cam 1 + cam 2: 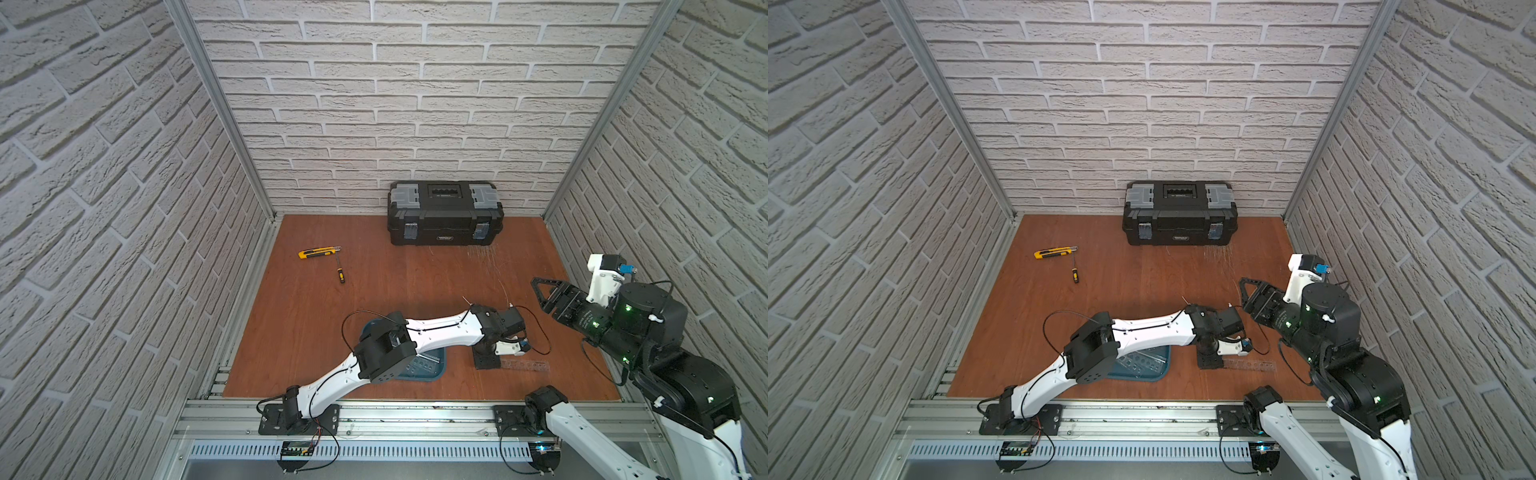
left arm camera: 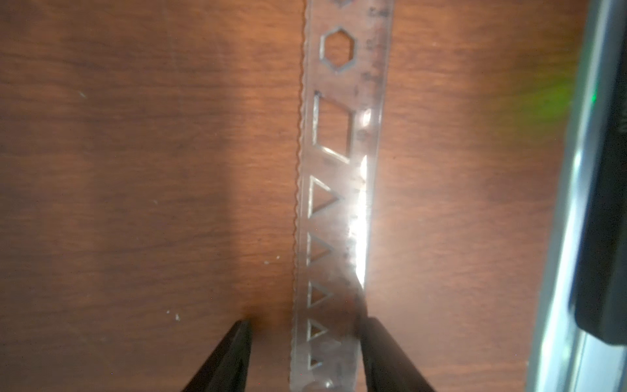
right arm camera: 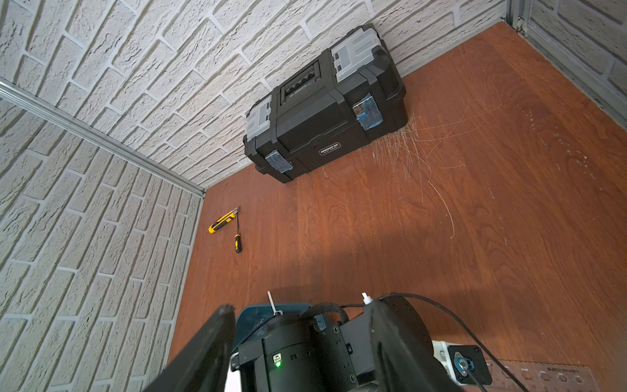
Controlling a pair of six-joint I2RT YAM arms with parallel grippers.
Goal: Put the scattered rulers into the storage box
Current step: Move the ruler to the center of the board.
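"Left wrist view: what sits between the fingers?" asks the listener.

"A clear ruler with triangle and hexagon cut-outs," the describer answers. "Its long axis runs from the bottom centre of the frame to the top, straight away from the left gripper. The two black fingers stand apart astride its near end, across its width. One is close against the straight edge, and the other leaves a gap to the wavy edge. Nothing is clamped yet."

"And the storage box?"

"In both top views the teal storage box lies at lower centre, left of the ruler in frame and partly under the left arm. It has other rulers inside. The right gripper hangs above and to the right of the ruler in the frame, fingers apart and empty, so the left arm looks nearer."

"The surroundings?"

"A brown wood-grain counter and white brick-pattern walls. A black toolbox stands at the back, with a yellow utility knife and a small screwdriver at centre left."
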